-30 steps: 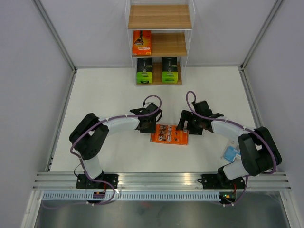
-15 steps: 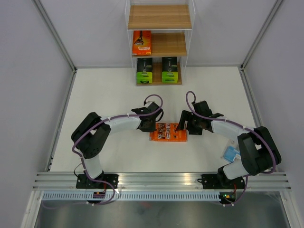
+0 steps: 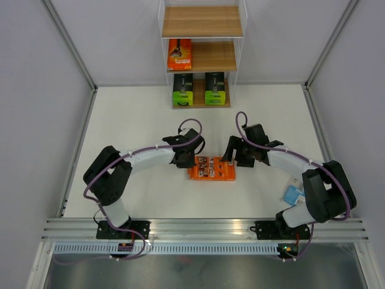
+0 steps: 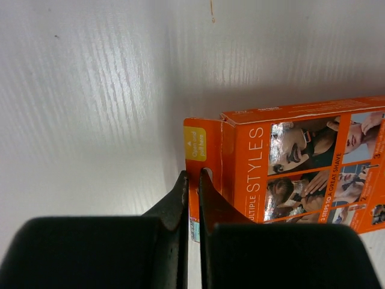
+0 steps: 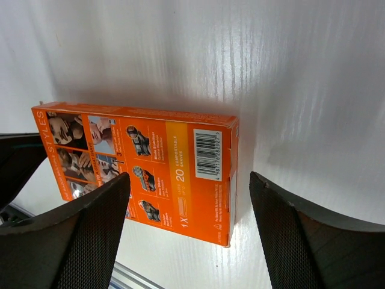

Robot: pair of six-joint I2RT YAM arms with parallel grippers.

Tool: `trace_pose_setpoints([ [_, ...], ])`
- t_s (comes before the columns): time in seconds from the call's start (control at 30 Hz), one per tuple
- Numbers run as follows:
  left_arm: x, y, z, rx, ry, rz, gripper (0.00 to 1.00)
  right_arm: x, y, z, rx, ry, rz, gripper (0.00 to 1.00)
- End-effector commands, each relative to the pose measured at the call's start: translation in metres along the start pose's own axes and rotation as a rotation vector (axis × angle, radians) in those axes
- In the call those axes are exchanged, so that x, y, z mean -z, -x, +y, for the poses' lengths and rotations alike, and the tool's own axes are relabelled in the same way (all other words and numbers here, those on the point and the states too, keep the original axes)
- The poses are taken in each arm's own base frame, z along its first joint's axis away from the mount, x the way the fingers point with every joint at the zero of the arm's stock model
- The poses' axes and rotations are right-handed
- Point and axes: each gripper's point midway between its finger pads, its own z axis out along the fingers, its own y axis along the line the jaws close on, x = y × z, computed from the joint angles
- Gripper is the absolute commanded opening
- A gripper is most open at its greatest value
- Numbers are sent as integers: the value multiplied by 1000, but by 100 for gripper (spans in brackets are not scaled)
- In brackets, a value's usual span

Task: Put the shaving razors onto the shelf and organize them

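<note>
An orange razor pack (image 3: 212, 169) lies back side up in the middle of the table, between my two grippers. My left gripper (image 3: 187, 158) is shut on the pack's hang tab (image 4: 194, 144); the pack (image 4: 301, 162) extends to the right of my fingers (image 4: 180, 198). My right gripper (image 3: 231, 155) is open, its fingers either side of the pack's barcode end (image 5: 207, 153) without touching it. The shelf (image 3: 203, 21) stands at the far edge; a second orange pack (image 3: 179, 54) is on its middle board and two green-and-black packs (image 3: 183, 89) (image 3: 215, 88) are on the bottom board. A light blue pack (image 3: 293, 194) lies by the right arm, partly hidden.
White walls with metal posts enclose the table on three sides. The shelf's top board is bare, and the right half of the middle board (image 3: 219, 55) holds nothing. An aluminium rail (image 3: 204, 227) runs along the near edge by the arm bases.
The orange pack has shifted slightly to the left with my left gripper on its tab. The left arm's elbow has swung left. The right gripper has moved slightly farther back.
</note>
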Motion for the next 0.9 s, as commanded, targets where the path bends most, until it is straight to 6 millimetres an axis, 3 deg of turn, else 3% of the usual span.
trace_pose_setpoints([
  [0.0,35,29,-12,88,-44,-90,2,16,18,23,1,67,-54,86],
  [0.2,37,29,-8,272,-20,-105,2,29,17,41,-112,144,-67,86],
  [0.5,39,60,-27,482,-39,-159,2,67,12,70,-371,345,-159,88],
  [0.67,47,67,-41,536,-91,-146,2,58,-10,66,-467,375,-172,91],
  [0.87,51,64,-51,533,-142,-118,2,46,-19,63,-608,417,-154,96],
])
